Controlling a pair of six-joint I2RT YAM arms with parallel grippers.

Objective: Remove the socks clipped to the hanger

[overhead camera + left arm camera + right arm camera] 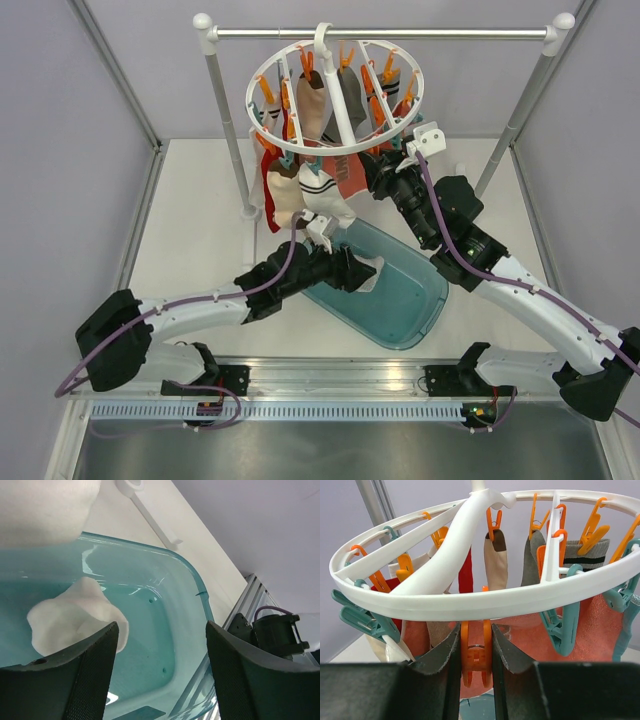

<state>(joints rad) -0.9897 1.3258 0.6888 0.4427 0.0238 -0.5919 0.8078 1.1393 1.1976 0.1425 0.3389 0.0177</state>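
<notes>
The white ring hanger (335, 148) hangs from a rail with several socks clipped under it. Among them are a beige sock (496, 560), a grey one (532, 555), a striped one (587, 555) and a red one (465, 572). My right gripper (476, 652) is shut on an orange clip (476, 655) just under the near rim of the hanger (470, 602). My left gripper (162, 665) stands open over the teal bin (165, 610), with nothing between its fingers. A white sock (75, 617) lies in the bin beside the left finger. In the top view the left gripper (358, 272) is above the bin's near-left part.
The metal rail stand (380, 33) with white posts holds the hanger at the back. The teal bin (415, 305) sits mid-table between the arms. A coral cloth (600, 630) hangs behind the clips. A beige sock (285, 200) and a white striped sock (322, 190) dangle just above the left arm.
</notes>
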